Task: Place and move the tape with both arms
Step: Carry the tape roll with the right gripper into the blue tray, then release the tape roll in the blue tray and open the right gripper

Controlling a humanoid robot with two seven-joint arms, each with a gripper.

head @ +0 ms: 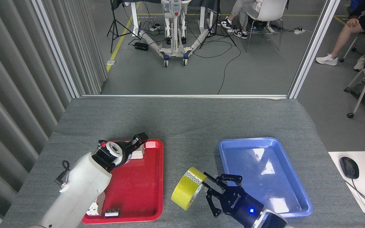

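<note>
- Handover looks done: right gripper alone pinches the tape in its jaws, near the tabletop's front edge, between red tray and blue tray
- Left gripper: jaws unclear
- Next, probably: carry the tape over the blue tray's rim

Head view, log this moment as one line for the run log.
tape: upright on edge, between trays | right claw: shut on tape | left claw: over red tray, state unclear | blue tray: holds nothing
</note>
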